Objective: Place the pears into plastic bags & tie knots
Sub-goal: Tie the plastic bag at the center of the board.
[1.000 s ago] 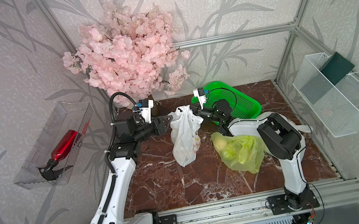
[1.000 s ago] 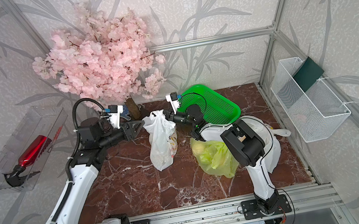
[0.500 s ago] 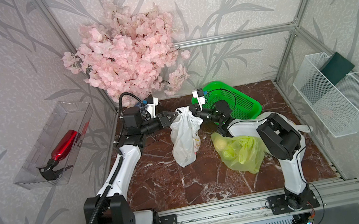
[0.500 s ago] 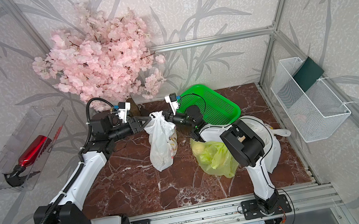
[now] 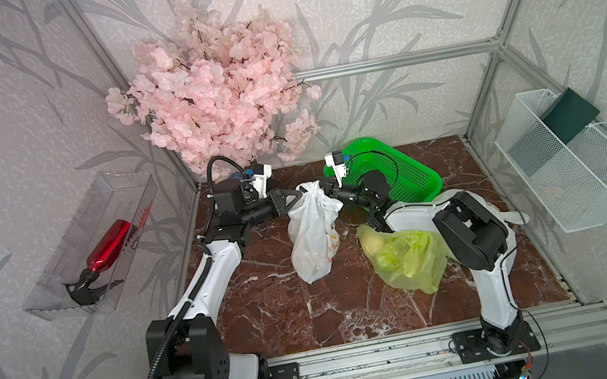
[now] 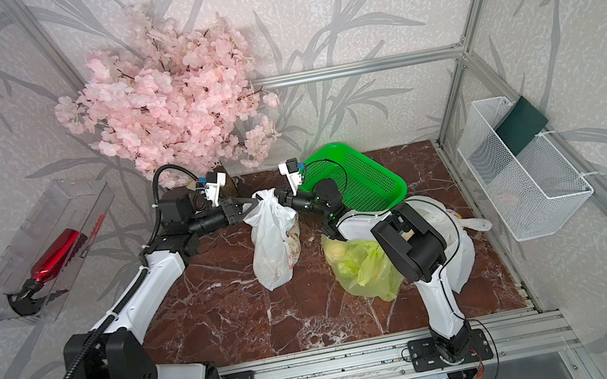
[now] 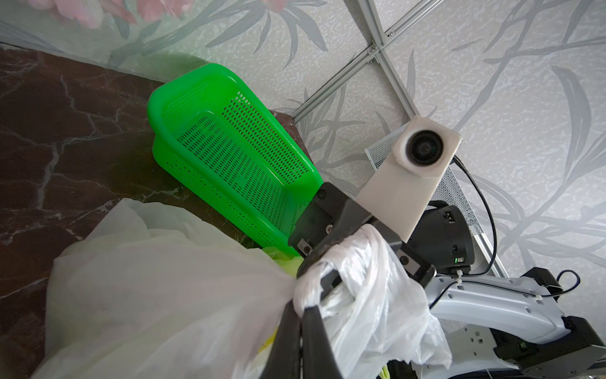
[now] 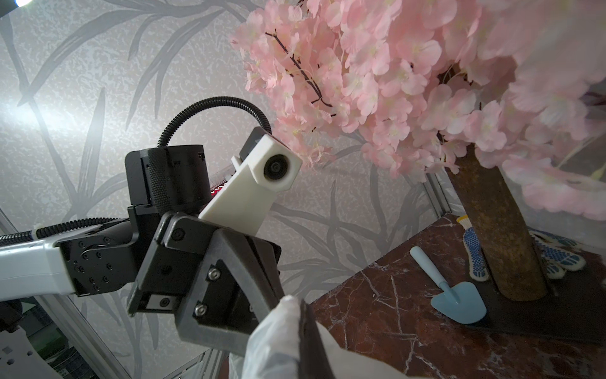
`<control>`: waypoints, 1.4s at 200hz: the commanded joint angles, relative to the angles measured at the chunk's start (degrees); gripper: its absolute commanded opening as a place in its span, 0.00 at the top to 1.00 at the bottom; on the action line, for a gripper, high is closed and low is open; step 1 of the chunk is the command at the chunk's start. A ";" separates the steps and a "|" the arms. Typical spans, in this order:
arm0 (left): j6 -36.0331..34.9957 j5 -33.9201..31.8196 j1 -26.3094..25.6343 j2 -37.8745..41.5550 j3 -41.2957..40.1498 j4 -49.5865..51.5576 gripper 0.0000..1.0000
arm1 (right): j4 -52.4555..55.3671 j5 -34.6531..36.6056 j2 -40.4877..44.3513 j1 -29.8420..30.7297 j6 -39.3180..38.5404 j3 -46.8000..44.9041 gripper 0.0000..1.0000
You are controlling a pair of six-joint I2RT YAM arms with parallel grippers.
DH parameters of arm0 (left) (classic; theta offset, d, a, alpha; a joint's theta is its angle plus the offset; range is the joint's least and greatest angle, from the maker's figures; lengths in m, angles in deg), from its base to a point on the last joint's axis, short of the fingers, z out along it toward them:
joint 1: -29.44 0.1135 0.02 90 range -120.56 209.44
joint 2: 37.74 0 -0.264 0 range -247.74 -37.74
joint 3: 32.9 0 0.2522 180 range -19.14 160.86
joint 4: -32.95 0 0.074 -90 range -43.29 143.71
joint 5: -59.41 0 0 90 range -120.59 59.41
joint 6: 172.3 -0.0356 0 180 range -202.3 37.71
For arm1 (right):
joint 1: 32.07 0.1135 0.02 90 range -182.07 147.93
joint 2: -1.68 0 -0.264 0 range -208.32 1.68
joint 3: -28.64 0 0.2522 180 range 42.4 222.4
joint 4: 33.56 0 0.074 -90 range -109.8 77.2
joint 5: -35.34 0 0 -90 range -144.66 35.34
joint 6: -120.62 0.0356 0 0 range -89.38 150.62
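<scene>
Jaws both closed right down — left gripper point(image 5: 292, 200), right gripper point(image 5: 329, 191) each pinching handles point(image 5: 312, 188) of white bag point(image 5: 310, 240). In a top view: bag hangs beside green basket point(image 5: 414, 179), left-arm side; yellow-green bag point(image 5: 407, 261) holding pears point(image 5: 374, 244) lies in front of basket. Left wrist: handle film bunched round fingers point(image 7: 290, 334). Right wrist: same pinch, close up. Handling — film thin, slippery, soft; load light; take twisted handles, not body.

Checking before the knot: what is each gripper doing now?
Left gripper: closed on the white bag, at its bunched top.
Right gripper: closed on the same bag's top.
</scene>
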 commanded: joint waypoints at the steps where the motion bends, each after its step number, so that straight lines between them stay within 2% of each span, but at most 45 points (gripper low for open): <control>1: -0.35 2.02 0.71 0.08 1.74 -0.65 1.00 | -3.09 -0.03 0.64 -0.61 0.79 -1.16 0.96; 13: -0.78 2.10 1.48 0.42 1.58 0.07 1.00 | -3.94 0.27 1.31 -1.53 1.90 -2.40 0.93; 31: -1.48 2.42 2.90 1.12 1.18 0.66 1.00 | -3.64 0.90 3.50 -3.43 2.45 -5.55 0.83; 64: -2.05 1.86 3.93 2.02 0.75 0.26 1.00 | 5.48 2.10 10.82 -6.48 -0.25 -12.14 0.64; 81: -2.83 0.52 4.82 3.17 0.78 0.95 1.00 | 19.05 2.03 17.19 -7.24 -2.57 -13.66 0.58; 91: -3.53 -0.31 5.28 3.77 0.85 1.54 1.00 | 34.27 2.10 21.10 -7.17 -5.26 -12.00 0.57; 101: -4.20 -0.95 5.34 4.00 1.03 2.13 1.00 | 51.20 1.11 23.70 -7.11 -11.33 -8.47 0.56; 115: -4.57 -0.80 5.39 3.66 1.29 2.59 1.00 | 66.23 0.52 25.80 -7.12 -16.37 -4.35 0.53; 127: -4.96 -0.63 5.40 3.32 1.15 2.69 1.00 | 71.64 -0.73 27.04 -7.08 -18.79 -2.43 0.49; 148: -5.02 -0.37 5.26 2.99 0.91 2.13 1.00 | 78.86 -3.46 27.64 -6.47 -21.97 2.68 0.35; 159: -4.83 -0.13 5.21 3.08 0.71 1.68 1.00 | 83.81 -3.74 26.57 -5.26 -24.99 6.66 0.32; 183: -4.82 0.24 5.11 3.28 0.60 1.42 1.00 | 91.97 -2.80 22.21 -2.97 -30.31 14.18 0.31; 217: -5.80 0.22 5.08 3.57 0.53 2.37 1.00 | 93.85 -3.07 17.52 -2.56 -31.74 18.68 0.32; 248: -5.80 0.42 4.99 3.30 0.43 2.23 1.00 | 91.40 -4.30 15.07 -2.54 -29.14 20.81 0.38; 265: -5.81 0.44 4.90 3.32 0.42 2.16 1.00 | 88.72 -6.35 14.44 -2.51 -26.37 20.43 0.47; 280: -5.78 0.20 4.90 3.39 0.42 2.24 1.00 | 85.89 -7.82 14.52 -2.51 -23.85 19.21 0.48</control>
